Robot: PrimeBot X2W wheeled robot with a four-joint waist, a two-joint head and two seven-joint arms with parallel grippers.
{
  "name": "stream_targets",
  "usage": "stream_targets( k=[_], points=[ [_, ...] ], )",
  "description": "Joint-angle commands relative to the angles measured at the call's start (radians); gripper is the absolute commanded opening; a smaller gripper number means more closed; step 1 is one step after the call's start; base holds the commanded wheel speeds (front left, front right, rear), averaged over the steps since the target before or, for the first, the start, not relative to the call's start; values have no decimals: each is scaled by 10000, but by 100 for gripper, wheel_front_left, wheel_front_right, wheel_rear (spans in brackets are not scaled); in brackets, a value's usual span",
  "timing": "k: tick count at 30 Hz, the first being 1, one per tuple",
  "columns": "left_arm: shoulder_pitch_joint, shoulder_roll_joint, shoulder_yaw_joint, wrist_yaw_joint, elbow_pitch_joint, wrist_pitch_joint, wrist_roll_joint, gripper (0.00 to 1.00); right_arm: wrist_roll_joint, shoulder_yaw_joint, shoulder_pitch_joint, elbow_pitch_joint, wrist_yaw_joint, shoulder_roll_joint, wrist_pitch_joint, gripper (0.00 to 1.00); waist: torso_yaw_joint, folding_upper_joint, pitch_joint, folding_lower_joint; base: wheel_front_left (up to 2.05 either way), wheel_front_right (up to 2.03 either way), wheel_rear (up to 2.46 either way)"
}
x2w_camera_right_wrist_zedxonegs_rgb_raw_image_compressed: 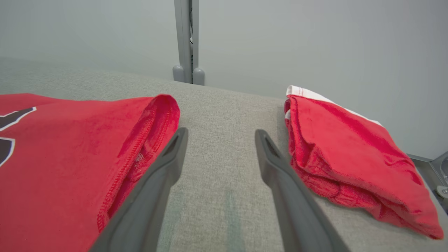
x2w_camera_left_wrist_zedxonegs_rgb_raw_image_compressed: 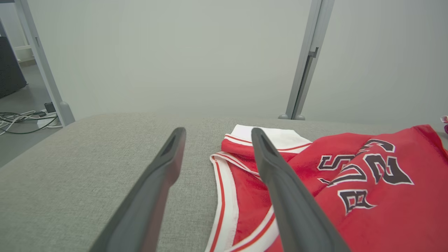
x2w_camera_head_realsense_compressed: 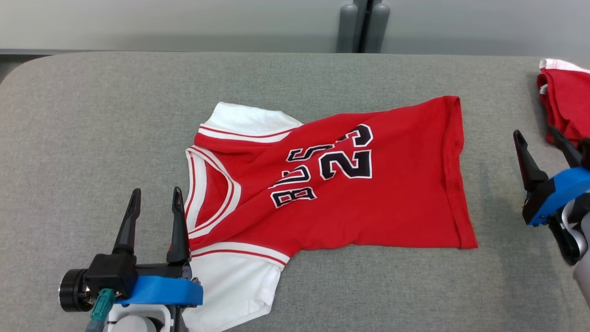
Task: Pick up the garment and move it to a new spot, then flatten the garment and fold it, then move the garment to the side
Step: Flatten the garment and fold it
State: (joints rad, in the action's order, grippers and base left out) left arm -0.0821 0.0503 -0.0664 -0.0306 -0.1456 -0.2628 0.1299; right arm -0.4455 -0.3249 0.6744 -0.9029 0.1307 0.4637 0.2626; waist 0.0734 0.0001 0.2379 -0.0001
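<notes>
The garment [x2w_camera_head_realsense_compressed: 350,198] is a red jersey with white sleeves and black lettering, spread on the grey table with its collar to the left and hem to the right. My left gripper [x2w_camera_head_realsense_compressed: 155,197] stands open beside the collar, one finger over the neckline trim [x2w_camera_left_wrist_zedxonegs_rgb_raw_image_compressed: 224,196]. Nothing is between its fingers. My right gripper [x2w_camera_head_realsense_compressed: 539,138] is open past the hem, above bare table. In the right wrist view the hem [x2w_camera_right_wrist_zedxonegs_rgb_raw_image_compressed: 147,133] lies left of its fingers and nothing is held.
A second red garment [x2w_camera_head_realsense_compressed: 564,99], folded, lies at the table's far right edge, close to my right gripper, and appears in the right wrist view [x2w_camera_right_wrist_zedxonegs_rgb_raw_image_compressed: 350,157]. The grey padded table [x2w_camera_head_realsense_compressed: 92,115] has free room on the left. A metal post [x2w_camera_head_realsense_compressed: 364,25] stands behind.
</notes>
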Motion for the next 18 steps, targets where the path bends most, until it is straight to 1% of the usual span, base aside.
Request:
stream_targets(
  k=[1,5,10,13,18],
  points=[
    [79,2,85,-23,24,-24,-75,100,97,157,-317,238,2,45,24,100,-193,-1,-180,1,0,0,0],
    [203,-1,191,-57,55,-24,-128,100,468,1137,-1581,1758,2,-251,23,100,-429,-1,-378,1,0,0,0],
    [387,0,388,-137,43,-24,-216,100,1047,2176,-3115,3708,2,-993,24,100,-629,-1,-586,1,0,0,0],
    [493,-2,460,-157,-10,-24,-303,100,1405,2636,-3955,4756,2,-1537,26,100,-682,-1,-740,1,0,0,0],
    [659,-2,594,-158,-52,-24,-411,100,1913,3038,-5233,6182,2,-2390,26,100,-692,-1,-981,1,0,0,0]
  ],
)
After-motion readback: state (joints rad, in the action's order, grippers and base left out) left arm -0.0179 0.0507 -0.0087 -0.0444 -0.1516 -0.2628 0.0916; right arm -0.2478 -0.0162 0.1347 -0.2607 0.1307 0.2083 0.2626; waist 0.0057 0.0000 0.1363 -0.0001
